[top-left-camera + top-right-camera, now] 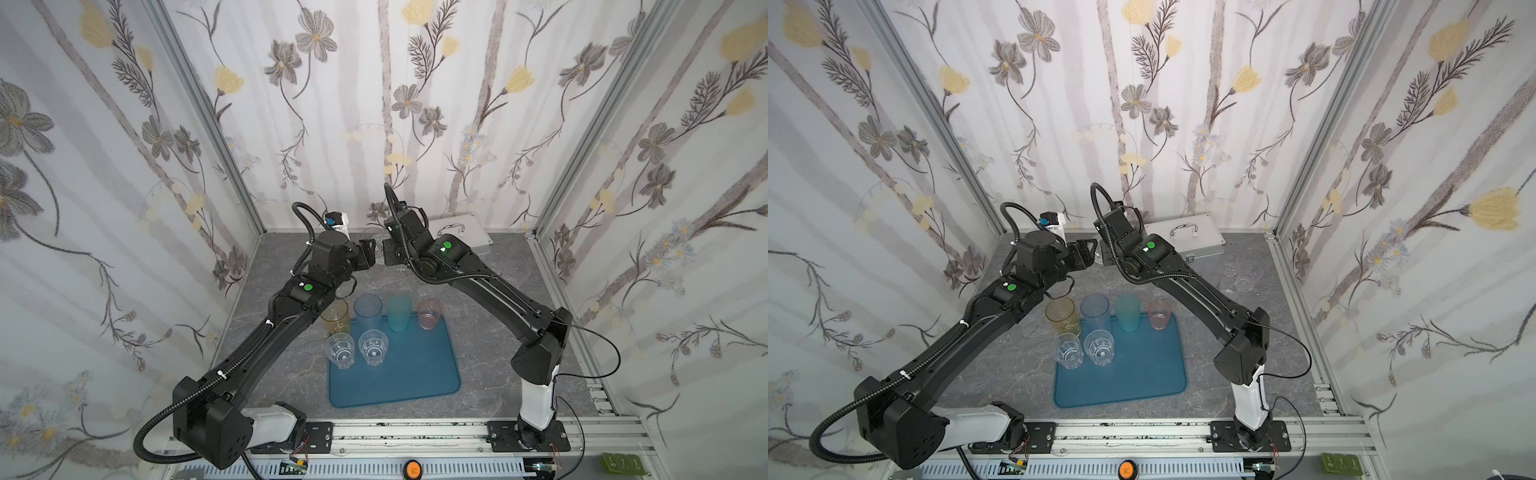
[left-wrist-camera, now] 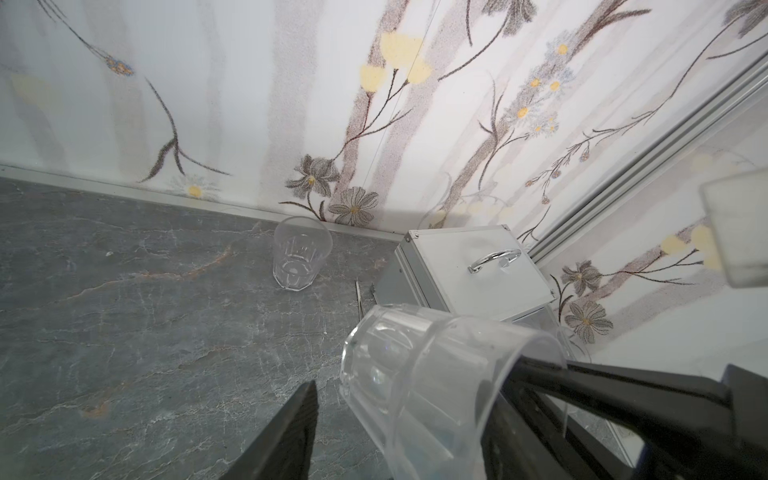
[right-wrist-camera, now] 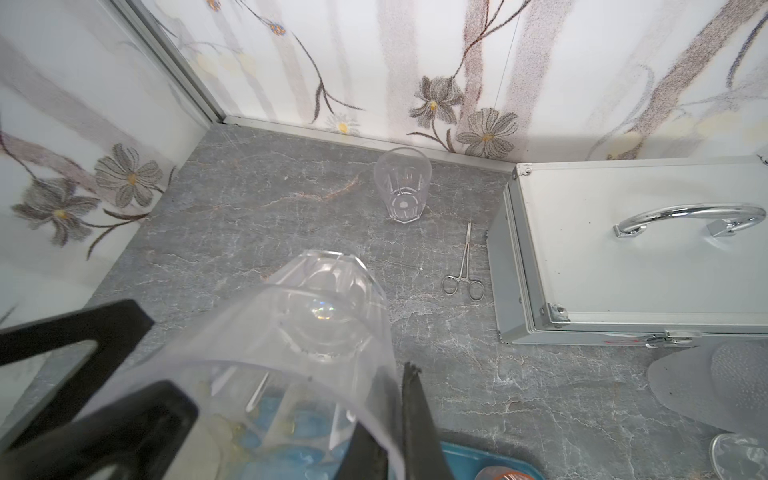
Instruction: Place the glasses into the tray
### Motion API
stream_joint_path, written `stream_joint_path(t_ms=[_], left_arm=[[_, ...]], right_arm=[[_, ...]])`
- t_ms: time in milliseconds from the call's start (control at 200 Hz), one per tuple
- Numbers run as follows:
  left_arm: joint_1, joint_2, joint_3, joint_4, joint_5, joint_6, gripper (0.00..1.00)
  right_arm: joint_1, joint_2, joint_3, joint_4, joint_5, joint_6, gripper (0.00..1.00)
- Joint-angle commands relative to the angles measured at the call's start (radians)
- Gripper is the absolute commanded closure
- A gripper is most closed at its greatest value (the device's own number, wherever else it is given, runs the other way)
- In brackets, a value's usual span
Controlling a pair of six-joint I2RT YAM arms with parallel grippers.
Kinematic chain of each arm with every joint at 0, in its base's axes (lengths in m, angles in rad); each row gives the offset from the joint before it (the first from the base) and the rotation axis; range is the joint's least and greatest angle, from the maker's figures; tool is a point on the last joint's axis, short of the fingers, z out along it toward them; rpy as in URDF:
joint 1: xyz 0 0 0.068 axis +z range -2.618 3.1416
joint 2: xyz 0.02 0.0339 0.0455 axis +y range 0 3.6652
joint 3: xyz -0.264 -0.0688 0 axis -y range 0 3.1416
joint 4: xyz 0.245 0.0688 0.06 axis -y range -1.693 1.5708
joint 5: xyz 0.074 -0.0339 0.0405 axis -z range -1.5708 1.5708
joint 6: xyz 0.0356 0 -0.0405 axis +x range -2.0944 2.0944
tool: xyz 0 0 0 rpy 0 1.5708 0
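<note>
Above the back middle of the table a clear glass (image 1: 378, 249) (image 3: 311, 340) hangs tilted between both grippers. My right gripper (image 1: 386, 254) (image 3: 399, 395) is shut on its rim wall, one finger inside and one outside. My left gripper (image 1: 371, 254) (image 2: 415, 419) is open around the glass (image 2: 436, 386), and its visible finger (image 2: 291, 436) stands apart from it. The teal-blue tray (image 1: 415, 374) (image 1: 1142, 374) holds tall blue (image 1: 368, 311) and teal (image 1: 399, 311) glasses, a short pink one (image 1: 430, 313) and two clear ones (image 1: 373, 348). A yellow glass (image 1: 336, 316) stands at its far left corner.
A lone clear glass (image 2: 301, 253) (image 3: 402, 185) stands by the back wall. Steel forceps (image 3: 463, 270) lie beside a silver case with a handle (image 3: 623, 249) (image 1: 461, 232) at the back right. More clear glasses (image 1: 1239, 276) stand on the right of the table.
</note>
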Motion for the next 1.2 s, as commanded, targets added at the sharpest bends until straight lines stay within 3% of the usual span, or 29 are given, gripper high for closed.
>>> stream_joint_path(t_ms=[0, 335, 670, 994, 1194], left_arm=[[0.003, -0.019, -0.014, 0.023, -0.08, 0.054, 0.37], [0.003, -0.105, -0.076, 0.025, -0.104, 0.088, 0.34], [-0.011, -0.129, -0.155, 0.025, -0.073, 0.003, 0.34], [-0.077, -0.096, -0.182, 0.028, -0.073, -0.044, 0.34], [-0.141, -0.069, -0.134, 0.037, -0.037, -0.048, 0.33]], right_arm=[[0.0, -0.051, -0.041, 0.003, -0.008, 0.001, 1.0], [0.003, -0.164, -0.18, 0.005, -0.057, 0.023, 1.0], [0.021, -0.32, -0.38, -0.012, -0.116, 0.075, 1.0], [0.013, -0.468, -0.587, -0.084, -0.055, 0.086, 1.0], [0.018, -0.487, -0.626, -0.047, -0.088, 0.104, 1.0]])
